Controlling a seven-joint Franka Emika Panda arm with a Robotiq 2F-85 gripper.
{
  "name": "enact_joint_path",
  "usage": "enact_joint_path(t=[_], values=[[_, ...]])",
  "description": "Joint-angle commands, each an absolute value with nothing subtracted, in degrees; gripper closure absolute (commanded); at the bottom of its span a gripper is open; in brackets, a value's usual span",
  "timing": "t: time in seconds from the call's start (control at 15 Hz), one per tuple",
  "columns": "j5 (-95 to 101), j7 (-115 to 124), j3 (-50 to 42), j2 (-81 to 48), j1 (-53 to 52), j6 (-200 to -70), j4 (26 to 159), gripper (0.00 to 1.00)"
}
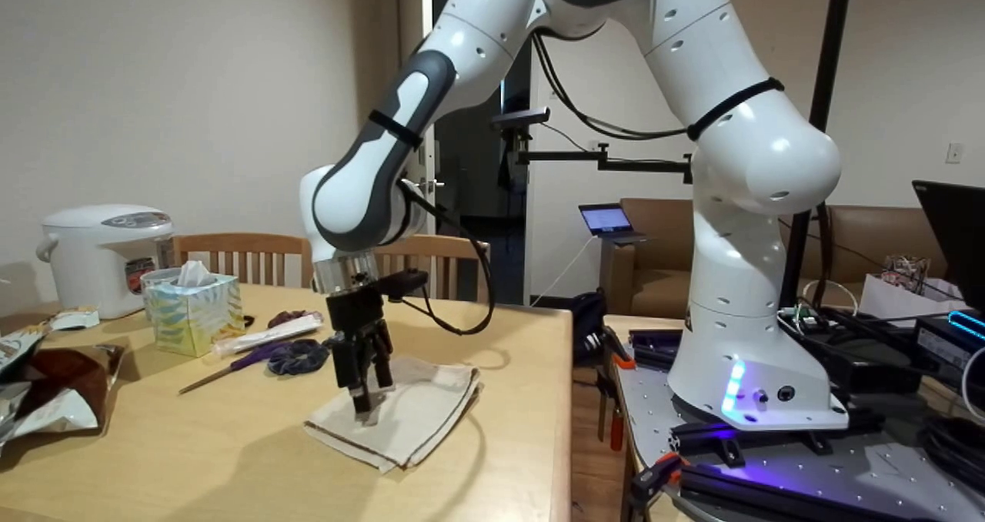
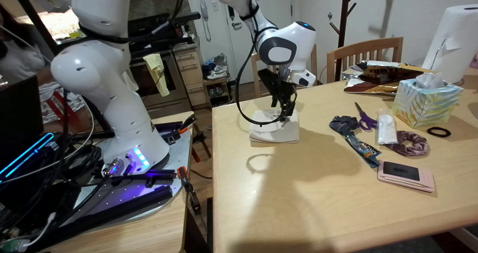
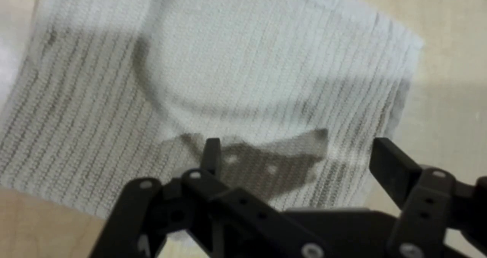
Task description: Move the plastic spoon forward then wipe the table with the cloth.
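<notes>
The claw (image 3: 295,151) is spread wide over the cloth (image 1: 431,406), holding nothing; whether they touch, I cannot tell. The cloth lies folded on the bench (image 1: 519,437).

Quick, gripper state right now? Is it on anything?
Gripper: open, holding nothing; jaws wide apart over the folded beige cloth. Whether it touches the cloth, I can't tell.
</notes>
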State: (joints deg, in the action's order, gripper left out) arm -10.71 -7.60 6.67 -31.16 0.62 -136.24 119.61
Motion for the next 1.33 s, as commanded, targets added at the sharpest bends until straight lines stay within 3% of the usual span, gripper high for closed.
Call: enact_joint_path(t=[0.0, 0.27, 0.33, 0.47, 1.07, 1.27], values=[[-5.64, 0.17, 2.96, -32.88, -3.96, -139.39, 118.25, 0.0], [0.74, 6.44, -0.4, -33.96, -7.81, -137.9, 116.37, 0.01], [1.91, 7.3, -0.86, -34.27, -8.45, -137.46, 115.71, 0.26], [3.31, 8.27, -1.32, -34.61, -9.18, -137.09, 114.82, 0.28], [3.72, 5.32, -0.43, -34.93, -7.99, -140.31, 113.88, 0.88], [3.58, 4.34, -0.24, -34.7, -7.53, -141.99, 114.16, 1.0]])
